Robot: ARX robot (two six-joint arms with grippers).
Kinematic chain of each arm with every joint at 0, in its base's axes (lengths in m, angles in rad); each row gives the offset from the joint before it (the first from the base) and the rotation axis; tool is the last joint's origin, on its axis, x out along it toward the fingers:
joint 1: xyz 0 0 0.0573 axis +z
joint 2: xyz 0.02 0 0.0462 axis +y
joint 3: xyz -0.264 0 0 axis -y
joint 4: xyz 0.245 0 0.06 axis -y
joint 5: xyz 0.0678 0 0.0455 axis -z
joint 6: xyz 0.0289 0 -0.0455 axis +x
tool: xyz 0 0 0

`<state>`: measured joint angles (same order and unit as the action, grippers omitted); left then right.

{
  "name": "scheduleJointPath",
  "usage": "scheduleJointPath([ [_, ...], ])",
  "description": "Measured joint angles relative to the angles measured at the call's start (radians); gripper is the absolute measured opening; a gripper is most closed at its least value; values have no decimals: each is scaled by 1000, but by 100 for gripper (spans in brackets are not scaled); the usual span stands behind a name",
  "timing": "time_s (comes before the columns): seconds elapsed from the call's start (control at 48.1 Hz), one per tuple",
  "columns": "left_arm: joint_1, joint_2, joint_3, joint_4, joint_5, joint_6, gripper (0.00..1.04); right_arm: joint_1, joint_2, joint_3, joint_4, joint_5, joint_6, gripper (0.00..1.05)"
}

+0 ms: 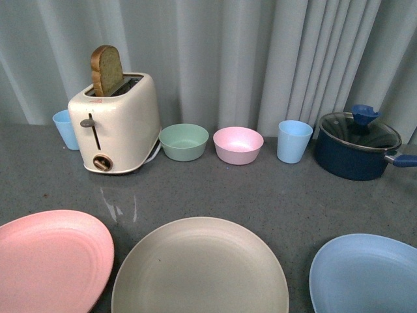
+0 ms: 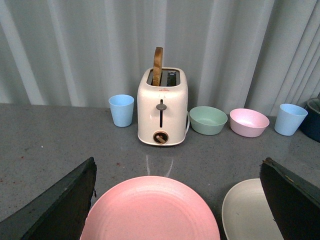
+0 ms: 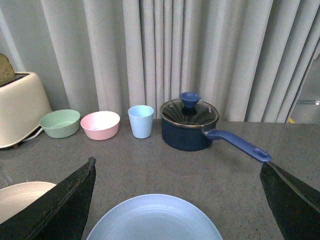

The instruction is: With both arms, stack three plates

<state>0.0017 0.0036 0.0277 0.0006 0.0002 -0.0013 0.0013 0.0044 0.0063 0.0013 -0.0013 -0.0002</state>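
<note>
Three large plates lie side by side along the near edge of the grey counter: a pink plate (image 1: 49,257) at the left, a beige-grey plate (image 1: 199,267) in the middle, a light blue plate (image 1: 368,274) at the right. Neither arm shows in the front view. My left gripper (image 2: 177,200) is open above the pink plate (image 2: 150,210), with the beige-grey plate (image 2: 247,210) beside it. My right gripper (image 3: 177,200) is open above the light blue plate (image 3: 155,220); the beige-grey plate's edge (image 3: 17,197) shows at one side.
Along the back stand a light blue cup (image 1: 65,129), a cream toaster (image 1: 117,124) with toast, a green bowl (image 1: 184,141), a pink bowl (image 1: 238,144), another blue cup (image 1: 294,141) and a dark blue lidded pot (image 1: 357,145). A grey curtain hangs behind.
</note>
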Motion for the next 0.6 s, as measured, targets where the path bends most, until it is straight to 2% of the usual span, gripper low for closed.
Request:
scheduleJointPath([
  [0.603,0,0,0,0,0,0,98,0,0,0,0,0,0,97],
])
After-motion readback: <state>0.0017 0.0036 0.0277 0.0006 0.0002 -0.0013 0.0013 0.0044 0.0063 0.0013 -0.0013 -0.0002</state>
